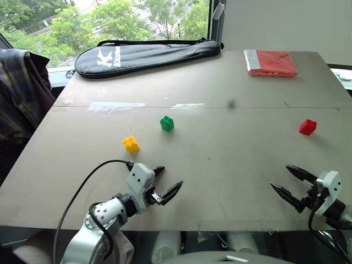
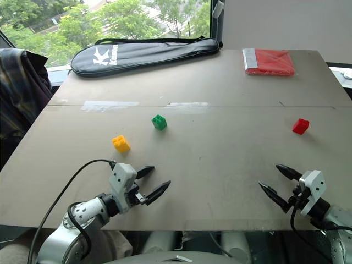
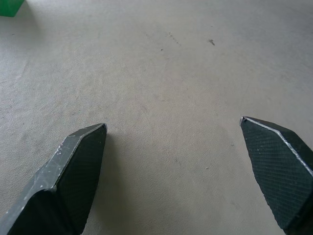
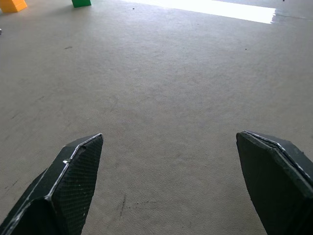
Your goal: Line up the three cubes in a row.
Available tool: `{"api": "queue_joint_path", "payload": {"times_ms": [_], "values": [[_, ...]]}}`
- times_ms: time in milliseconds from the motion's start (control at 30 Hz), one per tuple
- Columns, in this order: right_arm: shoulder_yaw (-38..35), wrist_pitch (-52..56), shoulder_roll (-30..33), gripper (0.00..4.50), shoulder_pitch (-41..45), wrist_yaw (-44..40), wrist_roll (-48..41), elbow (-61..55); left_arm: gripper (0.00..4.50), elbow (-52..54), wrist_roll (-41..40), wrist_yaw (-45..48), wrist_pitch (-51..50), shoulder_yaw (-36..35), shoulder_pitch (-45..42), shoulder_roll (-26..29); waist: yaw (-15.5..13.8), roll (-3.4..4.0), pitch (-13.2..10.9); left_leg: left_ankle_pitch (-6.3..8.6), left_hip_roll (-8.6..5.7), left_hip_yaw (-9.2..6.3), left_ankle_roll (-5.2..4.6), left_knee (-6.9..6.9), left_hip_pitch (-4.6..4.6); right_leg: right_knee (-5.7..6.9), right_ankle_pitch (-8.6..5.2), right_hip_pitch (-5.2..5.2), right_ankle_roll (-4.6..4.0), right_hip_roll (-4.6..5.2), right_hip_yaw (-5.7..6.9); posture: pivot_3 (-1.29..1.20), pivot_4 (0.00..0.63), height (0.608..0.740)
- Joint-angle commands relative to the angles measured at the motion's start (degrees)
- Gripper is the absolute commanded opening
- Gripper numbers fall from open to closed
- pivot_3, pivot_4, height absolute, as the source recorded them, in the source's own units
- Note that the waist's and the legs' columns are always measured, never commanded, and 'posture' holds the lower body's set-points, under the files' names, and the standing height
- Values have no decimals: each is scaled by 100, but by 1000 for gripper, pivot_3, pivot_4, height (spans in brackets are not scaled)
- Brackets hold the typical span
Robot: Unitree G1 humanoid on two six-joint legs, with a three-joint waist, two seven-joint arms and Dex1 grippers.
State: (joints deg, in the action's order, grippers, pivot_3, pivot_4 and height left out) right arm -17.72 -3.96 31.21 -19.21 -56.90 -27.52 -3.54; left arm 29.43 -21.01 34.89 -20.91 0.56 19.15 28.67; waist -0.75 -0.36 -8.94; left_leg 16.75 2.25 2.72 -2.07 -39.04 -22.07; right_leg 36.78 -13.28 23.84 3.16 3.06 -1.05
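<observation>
Not started yet; both grippers, left [image 1: 166, 184] & right [image 1: 286, 180], hang w/ fingers wide apart, empty, near table edge; yellow cube [image 1: 131, 144] & green cube [image 1: 166, 123] near each other mid-left, red cube [image 1: 307, 127] well apart at right; I'd reach right for red next, bring it toward green.

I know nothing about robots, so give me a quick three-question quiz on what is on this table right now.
1. True or false: the yellow cube, green cube and red cube already touch one another.
2. Which cube lies nearest the left gripper? A) red B) yellow C) green
3. Fill in: both the left gripper and the right gripper have their jaws ____ and hold nothing.

Key
1. False: all three stand apart on the table, the red one far off to the right.
2. B, yellow.
3. Open.
</observation>
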Motion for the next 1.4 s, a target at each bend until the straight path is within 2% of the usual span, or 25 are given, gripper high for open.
{"api": "queue_joint_path", "payload": {"times_ms": [33, 333, 1000, 1033, 1233, 1400], "values": [[42, -131, 34, 4500, 147, -24, 63, 25, 4465, -81, 39, 11, 46, -26, 97, 9, 0, 0, 0, 0, 0, 0, 0, 0, 0, 0, 0, 0, 0, 0, 0, 0, 150, 708], [88, -208, 134, 4500, 523, -127, 172, 400, 4465, -96, 4, 75, 182, -53, 346, 15, 3, -1, -1, 0, -1, 2, 0, 0, 0, 1, 12, 0, -20, -1, -1, 0, 150, 708], [6, -75, 151, 4500, 509, -15, 102, 280, 4465, -374, 50, 222, 432, -21, 355, 43, 8, 2, 1, 0, -3, 5, -1, 0, 5, 2, 9, -3, -14, -3, -2, 0, 150, 708], [-28, -16, 120, 4500, 536, 85, 61, 237, 4465, -386, 41, 243, 434, -33, 319, 55, 7, 2, 1, 0, -3, 5, -1, 0, 5, 3, 8, -3, -13, -3, -2, 0, 150, 708], [-633, 509, -325, 4500, 1057, 2049, 171, -85, 4465, -110, -126, 724, 272, -31, -237, 462, -4, 6, -2, -1, -2, 4, 0, -11, 5, 12, 3, -2, -3, -6, -3, 0, 150, 708], [-804, 1390, -337, 4500, 1603, 3411, 452, -190, 4465, 254, -386, 1067, -292, 98, -1159, 854, -4, -3, -7, -1, -5, 2, 0, -16, -11, 13, 16, 5, -25, -5, -2, 0, 150, 708]]}}
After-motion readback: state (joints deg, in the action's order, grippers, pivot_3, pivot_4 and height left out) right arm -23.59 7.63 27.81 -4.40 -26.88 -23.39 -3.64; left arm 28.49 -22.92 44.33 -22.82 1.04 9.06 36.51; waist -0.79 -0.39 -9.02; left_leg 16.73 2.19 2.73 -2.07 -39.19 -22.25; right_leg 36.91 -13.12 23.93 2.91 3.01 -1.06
